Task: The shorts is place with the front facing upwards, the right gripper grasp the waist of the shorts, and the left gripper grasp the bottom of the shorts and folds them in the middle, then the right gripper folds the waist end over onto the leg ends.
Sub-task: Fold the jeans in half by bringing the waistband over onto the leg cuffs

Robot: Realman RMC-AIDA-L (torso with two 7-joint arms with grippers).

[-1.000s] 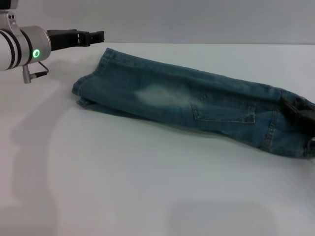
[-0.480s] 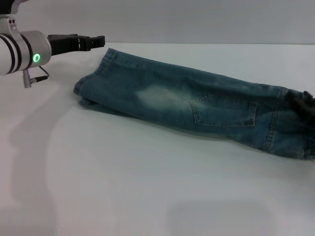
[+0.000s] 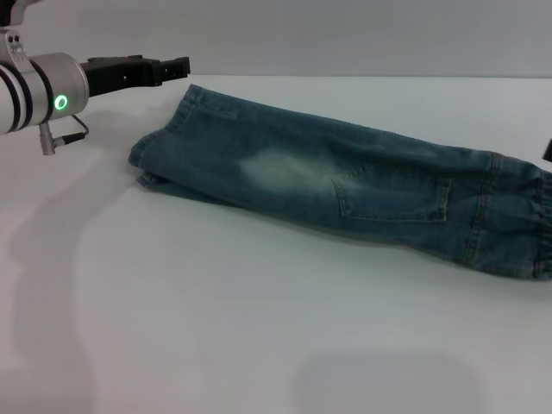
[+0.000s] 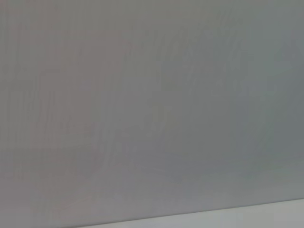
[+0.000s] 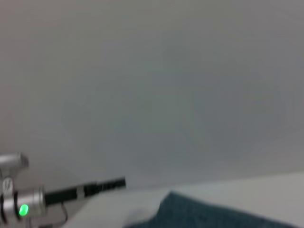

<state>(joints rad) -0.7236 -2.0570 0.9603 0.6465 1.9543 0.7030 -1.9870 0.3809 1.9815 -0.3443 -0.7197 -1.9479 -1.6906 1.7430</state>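
Observation:
The shorts [image 3: 345, 181] lie folded lengthwise on the white table [image 3: 259, 328], with a back pocket facing up. The leg ends [image 3: 164, 142] point to the left and the ruffled waist [image 3: 526, 224] lies flat at the right edge. My left gripper [image 3: 177, 67] hovers just beyond the leg ends, apart from the cloth and holding nothing. Only a dark sliver of my right gripper [image 3: 548, 148] shows at the right edge, above the waist and clear of it. The right wrist view shows the left gripper [image 5: 118, 182] far off and a corner of the shorts [image 5: 204, 213].
A plain grey wall stands behind the table. The left wrist view shows only that wall and a thin strip of table [image 4: 237, 216]. Bare white table surface stretches in front of the shorts.
My right gripper has let go of the waist and pulled back to the right edge. The waist now lies flat. The left gripper has shifted only slightly.

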